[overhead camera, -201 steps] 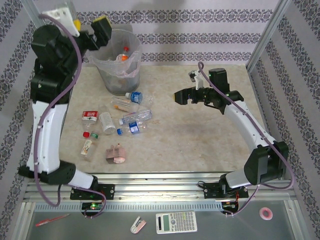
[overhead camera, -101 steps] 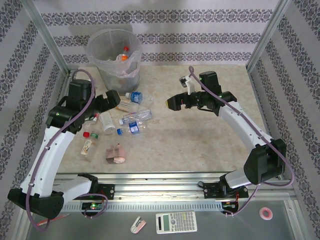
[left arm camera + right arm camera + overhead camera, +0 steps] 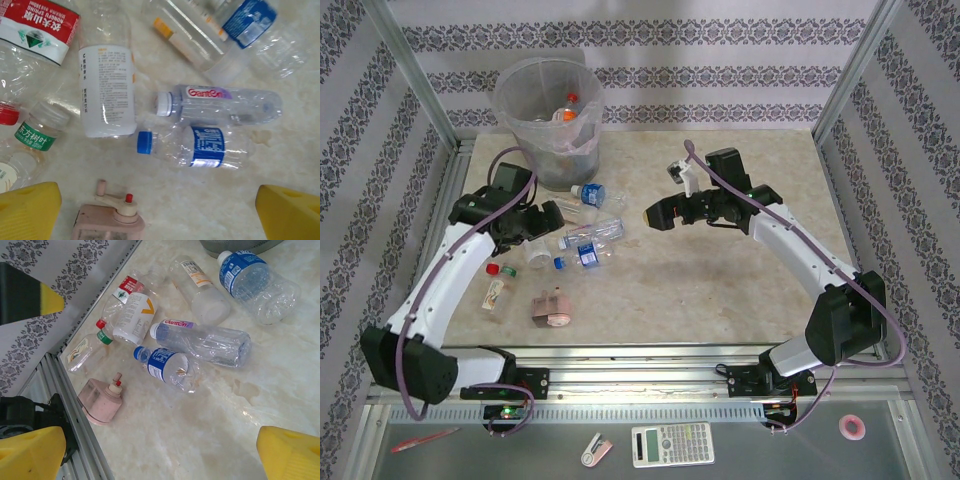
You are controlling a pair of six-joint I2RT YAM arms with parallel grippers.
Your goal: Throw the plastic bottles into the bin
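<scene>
Beige marbled tabletop (image 3: 720, 270), patterned wallpaper (image 3: 720, 75) around; plastic bottles (image 3: 603, 231) near the far-left corner bin (image 3: 525, 130); my left gripper (image 3: 546, 217) and right gripper (image 3: 658, 212) gape wide.

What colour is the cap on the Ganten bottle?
White; the Ganten bottle's cap shows best in the left wrist view.

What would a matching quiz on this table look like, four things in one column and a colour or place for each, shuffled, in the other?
Column 1
1. bin
2. Ganten bottle
3. short blue-label bottle lying beside it
4. crank-topped pencil sharpener

Column 2
A. blue cap
B. pink
C. far left of the table
D. white cap

Pairs: 1-C, 2-D, 3-A, 4-B
</scene>
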